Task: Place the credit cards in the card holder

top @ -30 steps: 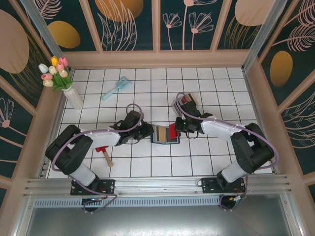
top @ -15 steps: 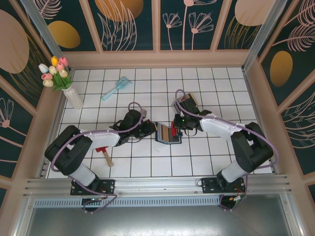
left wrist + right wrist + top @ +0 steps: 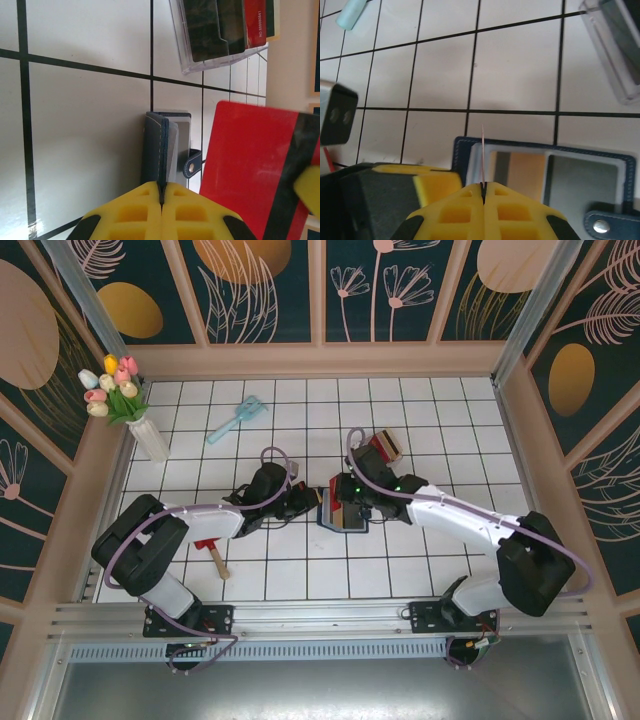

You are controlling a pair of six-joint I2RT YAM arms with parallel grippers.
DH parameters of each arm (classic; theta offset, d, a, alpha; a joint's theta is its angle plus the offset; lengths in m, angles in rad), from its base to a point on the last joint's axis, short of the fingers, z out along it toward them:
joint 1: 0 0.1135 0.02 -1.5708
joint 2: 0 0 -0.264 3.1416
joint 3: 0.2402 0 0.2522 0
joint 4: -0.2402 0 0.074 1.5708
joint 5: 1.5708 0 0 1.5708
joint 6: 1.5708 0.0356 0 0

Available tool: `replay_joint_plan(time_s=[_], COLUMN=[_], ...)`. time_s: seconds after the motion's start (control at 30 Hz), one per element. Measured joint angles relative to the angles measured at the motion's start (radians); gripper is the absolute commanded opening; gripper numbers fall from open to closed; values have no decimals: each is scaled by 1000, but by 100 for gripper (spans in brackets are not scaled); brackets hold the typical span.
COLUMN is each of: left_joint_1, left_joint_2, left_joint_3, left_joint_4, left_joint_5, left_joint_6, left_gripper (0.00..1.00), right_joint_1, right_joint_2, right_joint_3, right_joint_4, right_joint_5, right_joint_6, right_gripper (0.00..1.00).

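The left tool has its yellow pads pinched shut on the edge of one flap of the card holder, and from its wrist camera that navy flap is seen edge-on against the white-tiled bench. The right tool is also closed, gripping a red credit card with a dark stripe. From the right wrist the card is seen edge-on, as a thin upright line over the holder's open inner side, near its left edge. Whether the card's lower edge touches the holder cannot be told.

The holder lies near the middle of the bench, between the two tools. A tan-gold card sits behind one of its inner windows, and its snap tab juts out at the side.

Just behind the holder stands a clear slotted rack with dark cards and a red one in it. A light blue brush lies farther back on the left, and a vase of tulips stands in the far left corner.
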Motion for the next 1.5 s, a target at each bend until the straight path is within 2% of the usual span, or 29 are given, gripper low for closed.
replay_joint_plan(time_s=[0.23,0.73,0.97,1.07,1.27,1.4,1.5], left_joint_1=[0,0,0,0,0,0,0], left_joint_2=[0,0,-2,-7,-8,-8,-8], left_joint_3=[-2,-9,-16,-20,-20,-21,-21], left_joint_4=[3,14,14,14,14,14,14], left_joint_5=[1,14,10,7,2,-5,-8], left_joint_6=[-8,-19,-23,-23,-23,-23,-23], left_gripper=[0,0,0,0,0,0,0], right_joint_1=[37,61,121,117,80,48,37], right_joint_2=[27,80,123,122,88,37,-7], right_joint_3=[14,31,117,121,104,94,77], right_joint_4=[13,2,-130,-183,-247,-246,-199], right_joint_5=[90,123,267,324,362,354,301], right_joint_6=[70,128,131,135,135,125,111], right_gripper=[0,0,0,0,0,0,0])
